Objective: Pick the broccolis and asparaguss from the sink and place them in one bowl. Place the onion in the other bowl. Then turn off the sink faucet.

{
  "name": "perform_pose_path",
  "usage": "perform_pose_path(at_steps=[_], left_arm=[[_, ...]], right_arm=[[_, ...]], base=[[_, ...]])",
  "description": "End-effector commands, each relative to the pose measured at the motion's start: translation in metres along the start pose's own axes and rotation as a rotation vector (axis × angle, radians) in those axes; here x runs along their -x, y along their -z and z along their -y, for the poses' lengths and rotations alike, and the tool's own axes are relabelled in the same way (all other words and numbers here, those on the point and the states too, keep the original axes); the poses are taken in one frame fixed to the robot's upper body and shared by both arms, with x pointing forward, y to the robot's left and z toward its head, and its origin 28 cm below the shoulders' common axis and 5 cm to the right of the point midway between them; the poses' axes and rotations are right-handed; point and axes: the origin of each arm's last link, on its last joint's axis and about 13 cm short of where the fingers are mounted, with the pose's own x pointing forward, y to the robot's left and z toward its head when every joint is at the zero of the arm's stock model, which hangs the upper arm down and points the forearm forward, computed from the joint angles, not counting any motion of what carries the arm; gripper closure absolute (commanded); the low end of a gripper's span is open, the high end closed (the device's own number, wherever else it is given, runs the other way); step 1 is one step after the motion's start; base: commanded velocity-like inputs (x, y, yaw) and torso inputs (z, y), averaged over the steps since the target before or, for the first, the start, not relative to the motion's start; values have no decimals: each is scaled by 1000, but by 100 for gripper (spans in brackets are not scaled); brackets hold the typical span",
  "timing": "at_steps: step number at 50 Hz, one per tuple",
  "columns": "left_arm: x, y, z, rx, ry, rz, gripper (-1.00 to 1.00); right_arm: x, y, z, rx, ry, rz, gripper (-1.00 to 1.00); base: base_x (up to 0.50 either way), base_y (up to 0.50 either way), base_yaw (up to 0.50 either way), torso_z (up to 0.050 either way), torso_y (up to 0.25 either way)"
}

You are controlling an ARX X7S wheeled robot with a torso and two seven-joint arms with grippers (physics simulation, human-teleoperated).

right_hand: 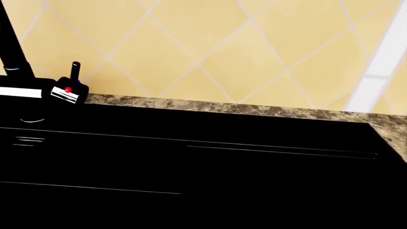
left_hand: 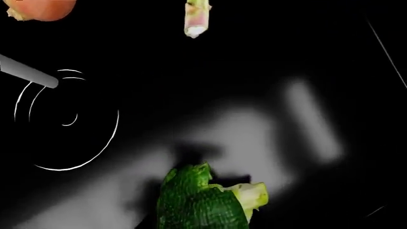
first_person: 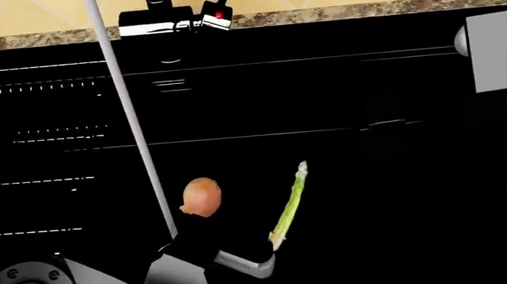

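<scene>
A: Three vegetables visible: broccoli [left_hand: 202, 200], asparagus [first_person: 289, 203], onion [first_person: 201, 196], all low in the black sink [first_person: 341, 78]. No bowl in frame.

B: Left gripper state?

A: Cannot tell; fingers out of shot in the wrist view, broccoli at the near edge. Right gripper not visible either; its camera faces the faucet [right_hand: 38, 88].

B: Risks?

A: Water stream [first_person: 130, 119] falls just beside the onion. Descending blind could nudge the broccoli, or pinch only a floret, which may slip.
</scene>
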Motion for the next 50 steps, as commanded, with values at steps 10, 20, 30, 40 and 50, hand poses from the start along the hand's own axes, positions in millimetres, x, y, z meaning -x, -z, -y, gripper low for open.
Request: perform_pose_path(at_steps=[10,20,30,40,50], left_arm=[[0,5,6,-50,53,-42,100],[25,-15,-14,-105,-22,175,100],[68,-10,-24,-302,-35,462,100],[105,-36,-48,-122,-38,701,100],[99,-32,-50,-228,-50,753,100]], right_arm=[[1,1,1,-9,1,0,-100],[-6,-12,-9,13,-46,-8,-100],[-7,-18,-10,3,-68,-27,-100],[-9,-19,-12,9,-60,-31,-100],[-6,-12,-11,7,-44,-46,-100]], base=[[0,0,0,0,0],[0,0,0,0,0],[0,0,0,0,0],[0,0,0,0,0],[0,0,0,0,0]])
